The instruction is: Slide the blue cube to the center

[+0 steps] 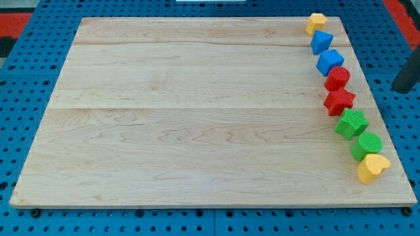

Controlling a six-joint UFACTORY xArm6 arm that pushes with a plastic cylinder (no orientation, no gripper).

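Observation:
The blue cube (330,62) sits near the wooden board's right edge, third from the top in a curved line of blocks. Just above it is a blue triangular block (321,42), and just below it, touching or nearly so, is a red rounded block (337,78). A dark rod enters at the view's right edge; my tip (399,88) is off the board, over the blue pegboard, to the right of the blue cube and a little lower. It touches no block.
The same line holds a yellow block (315,23) at the top, then lower a red star (339,101), a green block (352,123), a green cylinder (366,145) and a yellow heart (373,167). The board (197,118) lies on blue pegboard.

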